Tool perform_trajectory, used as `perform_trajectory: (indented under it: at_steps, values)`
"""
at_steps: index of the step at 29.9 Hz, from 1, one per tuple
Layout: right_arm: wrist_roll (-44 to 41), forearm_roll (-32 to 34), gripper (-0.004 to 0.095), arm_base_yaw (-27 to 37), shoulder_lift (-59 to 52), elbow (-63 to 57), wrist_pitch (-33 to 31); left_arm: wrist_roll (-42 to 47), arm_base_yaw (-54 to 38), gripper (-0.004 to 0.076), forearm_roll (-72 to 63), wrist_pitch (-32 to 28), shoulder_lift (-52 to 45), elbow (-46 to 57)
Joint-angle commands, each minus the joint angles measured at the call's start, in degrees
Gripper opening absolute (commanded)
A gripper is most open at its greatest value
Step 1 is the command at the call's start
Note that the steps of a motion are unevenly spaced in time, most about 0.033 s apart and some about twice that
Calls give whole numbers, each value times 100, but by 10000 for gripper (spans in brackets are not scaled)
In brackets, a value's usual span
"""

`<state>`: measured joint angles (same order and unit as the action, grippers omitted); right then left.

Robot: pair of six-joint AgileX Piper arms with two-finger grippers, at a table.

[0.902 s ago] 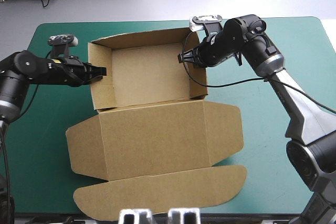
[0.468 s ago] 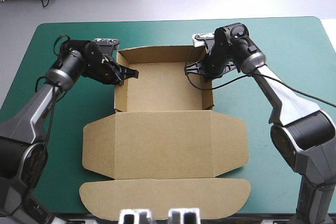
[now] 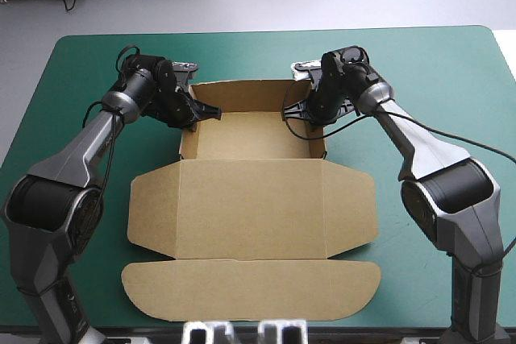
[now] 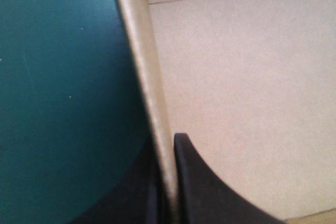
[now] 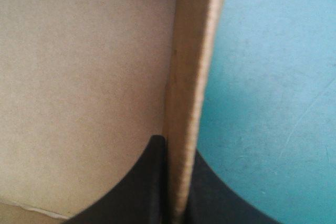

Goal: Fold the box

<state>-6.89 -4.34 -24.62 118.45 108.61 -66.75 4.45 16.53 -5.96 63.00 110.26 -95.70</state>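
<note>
1. Teal-green cover (image 3: 419, 78) spreads over the one table. One brown box (image 3: 250, 215) lies on it at the middle, with its open tray toward the far edge and its lid flat toward the near edge.
2. Two grippers are at the tray, one on each side.
3. The left gripper (image 3: 211, 110) is nearly closed, pinching the tray's left side wall (image 4: 137, 61) near its middle. One black finger (image 4: 205, 192) lies inside the tray against the wall's inner face, and the other is outside, over the cover.
4. The right gripper (image 3: 287, 110) clamps the right side wall (image 5: 191, 77) the same way, also near its middle. One finger (image 5: 139, 187) is inside the tray and one outside, with the board edge-on between them.
5. Outward from the grips, three standing walls can be counted: the two held side walls and one far wall (image 3: 250, 93). They rise around a pale, bare floor (image 3: 250, 136).
6. Nearer the robot, the lid lies flat in two parts. One is a broad panel (image 3: 250, 203) joined to the tray's near edge, with two angled wings, one at each end. The other is one long rounded flap (image 3: 250, 289), which reaches almost to the table's near edge.
</note>
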Motion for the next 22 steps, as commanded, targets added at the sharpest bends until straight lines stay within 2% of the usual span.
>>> perform_trajectory:
  at_steps: [1, 3, 6, 8, 15, 22]
  values:
    - [454, -340, 62, -126, -212, 199, 432, -445, 153, 0, -568, -76, -96, -158]
    - [454, -48, 153, -126, -212, 278, 232, -532, 153, 24, -542, 123, -96, -253]
    - [442, 372, 351, -126, -212, 462, -107, -611, 139, 97, -520, 318, -96, -491]
    - [442, 510, 420, -126, -212, 591, -212, -803, 139, 148, -520, 377, -96, -633]
    - [434, 580, 448, -126, -212, 950, -345, -855, 139, 385, -544, 352, -96, -841]
    - [136, 1166, 449, -126, -212, 978, -357, -775, 139, 403, -544, 163, -96, -841]
